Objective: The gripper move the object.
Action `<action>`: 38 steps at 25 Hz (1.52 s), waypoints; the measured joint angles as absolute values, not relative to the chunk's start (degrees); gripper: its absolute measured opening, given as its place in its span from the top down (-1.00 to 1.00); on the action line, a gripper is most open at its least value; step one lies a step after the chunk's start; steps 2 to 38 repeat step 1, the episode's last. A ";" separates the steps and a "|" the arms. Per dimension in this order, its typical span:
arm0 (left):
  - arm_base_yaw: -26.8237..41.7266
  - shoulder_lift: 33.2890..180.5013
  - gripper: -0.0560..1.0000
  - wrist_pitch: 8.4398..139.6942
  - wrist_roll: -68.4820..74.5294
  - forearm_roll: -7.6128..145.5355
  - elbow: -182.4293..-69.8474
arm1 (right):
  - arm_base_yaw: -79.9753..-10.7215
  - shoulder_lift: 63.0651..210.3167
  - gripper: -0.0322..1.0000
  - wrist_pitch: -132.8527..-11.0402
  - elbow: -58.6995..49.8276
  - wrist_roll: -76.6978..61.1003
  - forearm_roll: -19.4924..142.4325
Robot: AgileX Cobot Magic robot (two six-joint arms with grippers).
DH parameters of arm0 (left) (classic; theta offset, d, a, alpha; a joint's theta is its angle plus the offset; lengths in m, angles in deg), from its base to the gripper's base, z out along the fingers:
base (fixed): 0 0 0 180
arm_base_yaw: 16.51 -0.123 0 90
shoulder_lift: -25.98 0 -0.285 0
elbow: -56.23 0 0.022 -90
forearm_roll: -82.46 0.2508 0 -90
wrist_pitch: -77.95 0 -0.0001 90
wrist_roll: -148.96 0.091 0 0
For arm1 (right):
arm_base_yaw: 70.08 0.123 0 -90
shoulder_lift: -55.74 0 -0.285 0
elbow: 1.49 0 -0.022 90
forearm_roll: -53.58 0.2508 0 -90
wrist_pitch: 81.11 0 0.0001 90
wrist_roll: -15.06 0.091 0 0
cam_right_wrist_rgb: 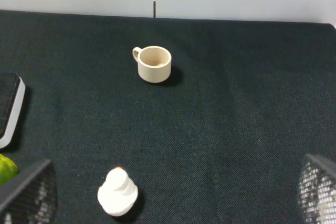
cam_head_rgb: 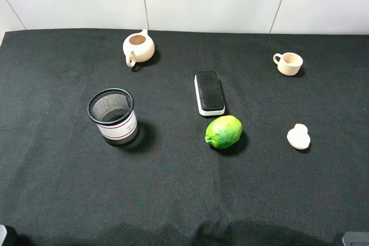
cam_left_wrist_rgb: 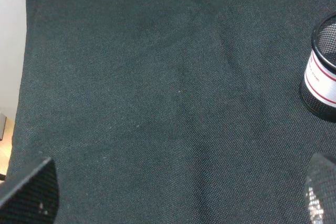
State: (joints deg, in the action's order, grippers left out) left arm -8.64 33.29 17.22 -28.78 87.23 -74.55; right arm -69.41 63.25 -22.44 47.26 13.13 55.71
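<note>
You have the lime (cam_head_rgb: pixel 224 131) sitting free on the black cloth of the counter (cam_head_rgb: pixel 173 188), a little right of the middle in the high view. It lies just in front of the near end of the black eraser with the white base (cam_head_rgb: pixel 209 93), close to it, though you cannot tell whether the two touch. To its right, well apart, lies a small white toy duck; farther back on that side stands a beige cup (cam_head_rgb: pixel 288 63). On the left, the black mesh pen holder (cam_head_rgb: pixel 113 117) stands upright, and the beige teapot (cam_head_rgb: pixel 138 48) sits near the back edge.

Your left gripper (cam_left_wrist_rgb: pixel 181 195) hangs released over bare cloth, its two fingers spread wide at the edges of its wrist view, with only the pen holder's side nearby. Your right gripper (cam_right_wrist_rgb: pixel 173 195) is likewise spread and holds nothing; the white toy duck lies between its fingers on the cloth, nearer one of them, and a sliver of the lime shows beside that same finger (cam_right_wrist_rgb: pixel 29 192).
</note>
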 joint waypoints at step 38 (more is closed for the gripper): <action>-8.64 33.29 -0.98 17.22 -28.78 87.23 -74.55 | -69.41 63.25 -0.41 -22.44 47.26 13.13 55.71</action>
